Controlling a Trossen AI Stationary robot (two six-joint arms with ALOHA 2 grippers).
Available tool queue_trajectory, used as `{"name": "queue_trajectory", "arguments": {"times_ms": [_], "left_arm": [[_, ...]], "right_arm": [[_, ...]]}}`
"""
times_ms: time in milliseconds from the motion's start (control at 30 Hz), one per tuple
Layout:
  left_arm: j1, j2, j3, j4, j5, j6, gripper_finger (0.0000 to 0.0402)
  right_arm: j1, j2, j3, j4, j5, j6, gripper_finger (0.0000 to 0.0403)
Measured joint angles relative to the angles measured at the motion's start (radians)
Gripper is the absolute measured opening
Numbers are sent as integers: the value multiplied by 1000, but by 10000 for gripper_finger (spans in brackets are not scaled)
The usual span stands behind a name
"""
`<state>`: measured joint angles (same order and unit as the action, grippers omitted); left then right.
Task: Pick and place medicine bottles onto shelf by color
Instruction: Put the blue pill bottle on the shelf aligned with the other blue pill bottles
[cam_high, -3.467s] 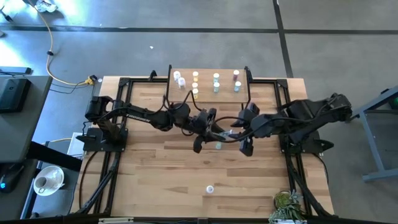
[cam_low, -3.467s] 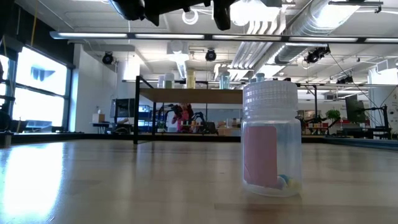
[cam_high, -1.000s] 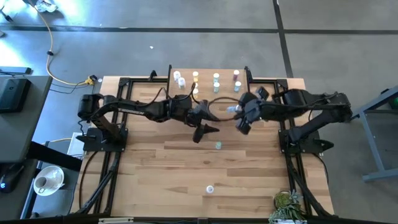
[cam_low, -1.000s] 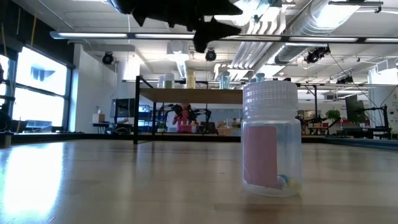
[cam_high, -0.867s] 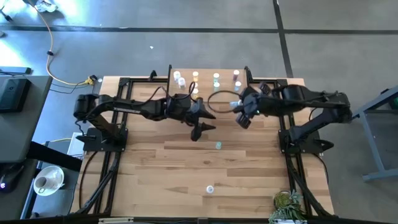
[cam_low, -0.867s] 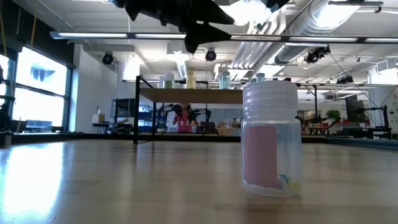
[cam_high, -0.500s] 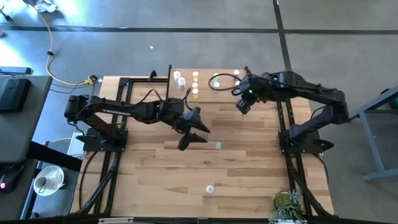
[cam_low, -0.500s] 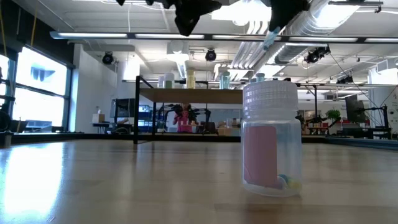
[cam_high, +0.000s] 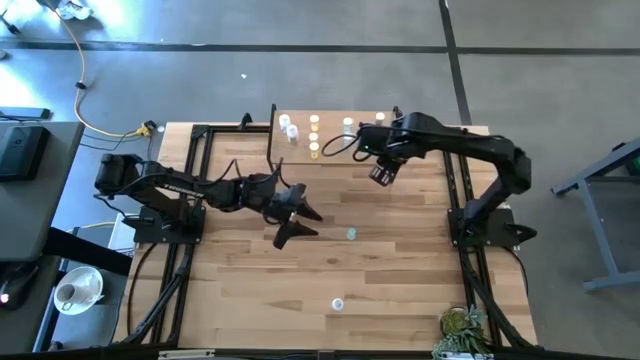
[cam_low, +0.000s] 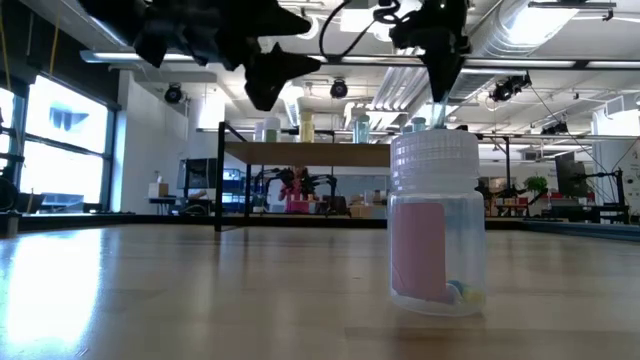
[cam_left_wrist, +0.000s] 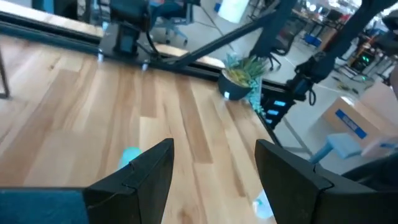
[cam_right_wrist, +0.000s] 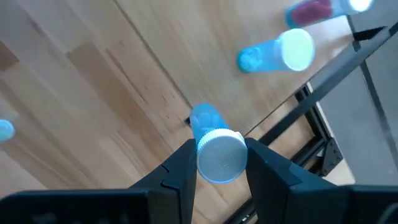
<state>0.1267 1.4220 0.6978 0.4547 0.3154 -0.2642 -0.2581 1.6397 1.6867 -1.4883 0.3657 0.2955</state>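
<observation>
The shelf (cam_high: 335, 112), a small light-wood board on black legs, stands at the table's far middle. It carries several bottles in white (cam_high: 288, 127), yellow (cam_high: 314, 121), green (cam_high: 347, 125) and pink (cam_high: 380, 120). My right gripper (cam_high: 380, 172) hangs over its near right part, shut on a blue bottle (cam_right_wrist: 211, 140). Another blue bottle (cam_right_wrist: 277, 55) stands on the shelf beyond it. My left gripper (cam_high: 297, 222) is open over the table's middle, left of a teal bottle (cam_high: 351, 233) that stands on the table. A pink-labelled bottle (cam_low: 437, 225) stands near the front edge. My right gripper pinches the blue bottle at its white cap end (cam_right_wrist: 221, 158) between its two fingers (cam_right_wrist: 180, 165). The fingers slant steeply down from above. The bottle runs along them, cap toward the wrist and bottom pointing down, lifted clear above the shelf board.
Black frame rails (cam_high: 195, 170) run along the table's left and right sides. A small potted plant (cam_high: 462, 328) sits at the near right corner. Bare wood lies between the teal bottle and the pink-labelled bottle (cam_high: 338, 303).
My right gripper has carried the blue bottle toward the far edge, over the shelf, tipping to point steeply down. My left gripper, now open wider, has drawn back toward the table's left and near side and sunk a little.
</observation>
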Motion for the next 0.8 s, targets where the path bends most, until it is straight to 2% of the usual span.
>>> {"name": "queue_trajectory", "arguments": {"times_ms": [367, 800], "left_arm": [[-8, -2, -35, 51, -5, 5, 216], [-19, -1, -35, 60, -4, 5, 216]], "right_arm": [[-39, 64, 0, 47, 4, -76, 107], [-73, 69, 1, 44, -11, -97, 108]]}}
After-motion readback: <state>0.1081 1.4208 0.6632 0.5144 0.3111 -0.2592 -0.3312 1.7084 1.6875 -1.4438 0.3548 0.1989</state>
